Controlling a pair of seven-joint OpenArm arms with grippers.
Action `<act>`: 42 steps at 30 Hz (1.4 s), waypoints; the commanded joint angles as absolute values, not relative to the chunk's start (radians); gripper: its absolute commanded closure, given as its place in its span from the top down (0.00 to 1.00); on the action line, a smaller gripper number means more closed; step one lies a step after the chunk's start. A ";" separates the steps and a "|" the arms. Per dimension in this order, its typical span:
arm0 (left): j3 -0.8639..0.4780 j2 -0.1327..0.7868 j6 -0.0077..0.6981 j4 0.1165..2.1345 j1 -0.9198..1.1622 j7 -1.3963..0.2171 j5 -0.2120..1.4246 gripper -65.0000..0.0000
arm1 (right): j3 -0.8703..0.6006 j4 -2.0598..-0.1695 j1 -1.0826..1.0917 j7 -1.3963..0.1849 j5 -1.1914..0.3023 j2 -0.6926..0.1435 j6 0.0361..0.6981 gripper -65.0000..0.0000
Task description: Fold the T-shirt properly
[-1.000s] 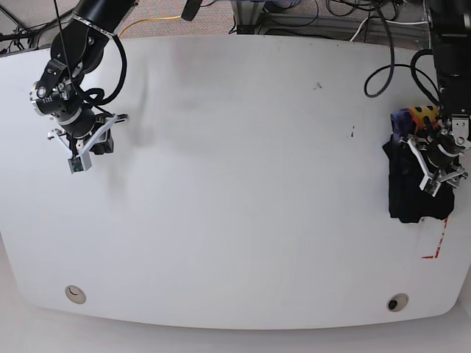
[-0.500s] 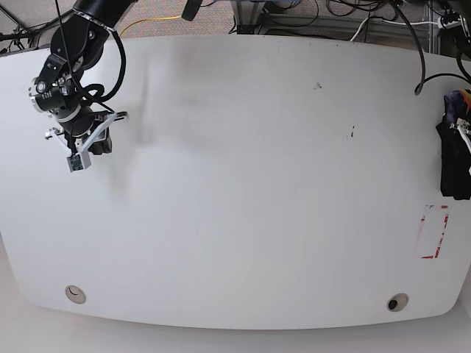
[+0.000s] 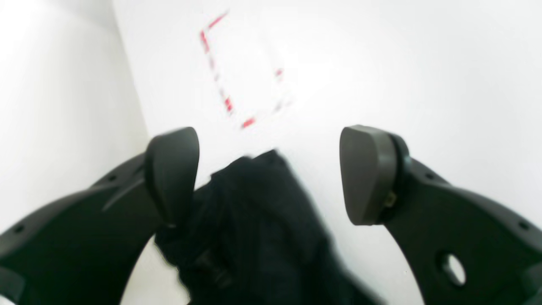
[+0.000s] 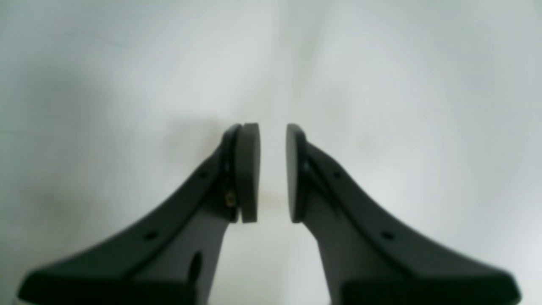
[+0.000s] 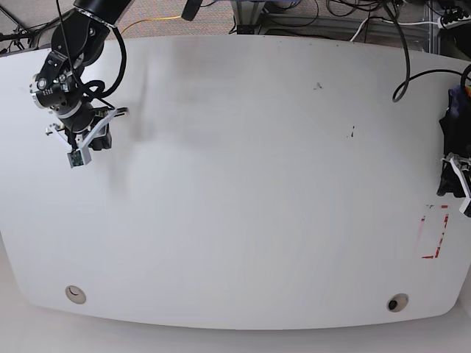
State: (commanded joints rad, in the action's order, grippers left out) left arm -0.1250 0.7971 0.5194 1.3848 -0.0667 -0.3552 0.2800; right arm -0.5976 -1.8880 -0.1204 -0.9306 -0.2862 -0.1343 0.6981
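The T-shirt (image 5: 451, 136) is a bunched black bundle at the far right edge of the white table (image 5: 235, 191), partly cut off by the frame. In the left wrist view the black T-shirt (image 3: 254, 228) lies between the wide-apart fingers of my left gripper (image 3: 269, 176), brushing the left finger (image 3: 171, 173) and apart from the other. That left gripper (image 5: 458, 184) is open at the bundle's near end. My right gripper (image 5: 79, 143) hovers over bare table at the far left. Its pads (image 4: 247, 173) are almost together with nothing between them.
A red tape rectangle (image 5: 434, 232) marks the table just in front of the shirt, also the red tape rectangle (image 3: 237, 72) in the left wrist view. Two round holes (image 5: 75, 294) (image 5: 397, 302) sit near the front edge. Cables (image 5: 383, 29) lie behind the table.
The shirt and my left gripper have shifted right, off the taped area to the table's right edge. My right gripper has drifted slightly back and left.
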 joint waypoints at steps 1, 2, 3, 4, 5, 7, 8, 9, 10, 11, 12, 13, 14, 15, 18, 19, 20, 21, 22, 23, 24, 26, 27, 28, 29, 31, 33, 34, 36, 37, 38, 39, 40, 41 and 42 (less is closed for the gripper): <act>-0.142 0.753 0.492 1.422 -0.053 -0.343 0.262 0.73 | -0.598 -1.888 -0.136 -0.892 -0.286 -0.134 0.698 0.16; -0.142 0.716 0.473 1.446 -0.041 -0.329 0.239 0.73 | -0.598 -1.885 -0.145 -0.860 -0.286 -0.134 0.698 0.16; -0.142 0.688 0.456 1.463 -0.030 -0.315 0.211 0.73 | -0.598 -1.882 -0.154 -0.829 -0.286 -0.134 0.698 0.16; -0.142 0.644 0.435 1.481 -0.019 -0.291 0.168 0.73 | -0.596 -1.879 -0.163 -0.783 -0.285 -0.134 0.698 0.16; -0.142 0.608 0.420 1.491 -0.012 -0.271 0.134 0.73 | -0.596 -1.871 -0.171 -0.754 -0.278 -0.134 0.698 0.16; -0.142 0.510 0.386 1.504 0.012 -0.208 0.053 0.73 | -0.596 -1.850 -0.182 -0.682 -0.239 -0.134 0.698 0.16; -0.142 0.449 0.372 1.517 0.035 -0.166 -0.004 0.73 | -0.596 -1.836 -0.186 -0.634 -0.208 -0.133 0.698 0.16; -0.142 0.420 0.366 1.526 0.050 -0.145 -0.031 0.73 | -0.596 -1.831 -0.191 -0.613 -0.193 -0.130 0.698 0.16; -0.142 0.397 0.363 1.535 0.067 -0.125 -0.056 0.73 | -0.598 -1.825 -0.197 -0.595 -0.177 -0.124 0.698 0.16; -0.142 0.355 0.363 1.554 0.097 -0.094 -0.088 0.73 | -0.599 -1.819 -0.214 -0.564 -0.151 -0.117 0.698 0.16; -0.142 0.320 0.363 1.577 0.131 -0.071 -0.113 0.73 | -0.599 -1.816 -0.234 -0.533 -0.136 -0.114 0.698 0.16; -0.142 0.297 0.363 1.595 0.162 -0.058 -0.130 0.73 | -0.599 -1.816 -0.251 -0.509 -0.125 -0.114 0.698 0.16; -0.140 0.269 0.360 1.620 0.197 -0.042 -0.147 0.73 | -0.599 -1.816 -0.277 -0.473 -0.119 -0.111 0.698 0.16; -0.137 0.242 0.357 1.650 0.237 -0.033 -0.160 0.73 | -0.599 -1.816 -0.309 -0.440 -0.120 -0.111 0.698 0.16; -0.128 0.189 0.360 1.733 0.346 -0.033 -0.166 0.73 | -0.598 -1.816 -0.387 -0.372 -0.120 -0.081 0.698 0.16; -0.127 0.179 0.360 1.773 0.401 -0.033 -0.166 0.73 | -0.601 -1.819 -0.420 -0.348 -0.120 -0.065 0.698 0.16; -0.124 0.173 0.358 1.796 0.440 -0.033 -0.166 0.73 | -0.602 -1.827 -0.443 -0.334 -0.120 -0.058 0.698 0.16; -0.124 0.173 0.358 1.819 0.478 -0.033 -0.166 0.73 | -0.602 -1.831 -0.467 -0.321 -0.120 -0.050 0.698 0.16; -0.124 0.168 0.358 1.850 0.530 -0.033 -0.165 0.73 | -0.602 -1.840 -0.506 -0.311 -0.120 -0.039 0.698 0.16; -0.122 0.154 0.358 1.876 0.591 -0.033 -0.165 0.73 | -0.601 -1.857 -0.550 -0.302 -0.120 -0.028 0.698 0.16; -0.122 0.142 0.358 1.896 0.639 -0.033 -0.165 0.73 | -0.601 -1.868 -0.582 -0.295 -0.122 -0.016 0.698 0.16; -0.122 0.117 0.358 1.923 0.725 -0.033 -0.163 0.73 | -0.601 -1.890 -0.647 -0.294 -0.131 0.008 0.698 0.16; -0.122 0.113 0.358 1.936 0.776 -0.033 -0.163 0.73 | -0.602 -1.899 -0.682 -0.294 -0.154 0.019 0.698 0.16; -0.122 0.111 0.358 1.940 0.806 -0.033 -0.162 0.73 | -0.602 -1.903 -0.705 -0.294 -0.176 0.024 0.698 0.16; -0.122 0.111 0.358 1.948 0.848 -0.033 -0.160 0.73 | -0.602 -1.910 -0.742 -0.294 -0.206 0.025 0.698 0.16; -0.122 0.110 0.358 1.949 0.923 -0.033 -0.160 0.73 | -0.602 -1.911 -0.814 -0.294 -0.255 0.028 0.698 0.16; -0.124 0.108 0.358 1.949 0.974 -0.033 -0.159 0.73 | -0.602 -1.906 -0.868 -0.294 -0.285 0.028 0.698 0.16; -0.124 0.107 0.358 1.946 1.010 -0.033 -0.156 0.73 | -0.601 -1.902 -0.903 -0.294 -0.298 0.028 0.698 0.16; -0.124 0.107 0.358 1.939 1.059 -0.033 -0.133 0.73 | -0.598 -1.883 -0.943 -0.294 -0.306 0.028 0.698 0.16; -0.124 0.107 0.358 1.926 1.086 -0.033 -0.108 0.73 | -0.598 -1.870 -0.961 -0.294 -0.308 0.027 0.698 0.16; -0.125 0.107 0.358 1.917 1.101 -0.033 -0.088 0.73 | -0.598 -1.857 -0.974 -0.294 -0.308 0.027 0.698 0.16; -0.127 0.108 0.358 1.906 1.110 -0.033 -0.071 0.73 | -0.598 -1.844 -0.981 -0.294 -0.306 0.027 0.698 0.16; -0.127 0.110 0.358 1.890 1.116 -0.033 -0.058 0.73 | -0.598 -1.828 -0.987 -0.294 -0.305 0.028 0.698 0.16; -0.127 0.111 0.358 1.856 1.118 -0.033 -0.038 0.73 | -0.598 -1.802 -0.992 -0.294 -0.303 0.028 0.698 0.16; -0.128 0.111 0.358 1.821 1.118 -0.033 -0.027 0.73 | -0.598 -1.773 -0.995 -0.294 -0.302 0.028 0.698 0.16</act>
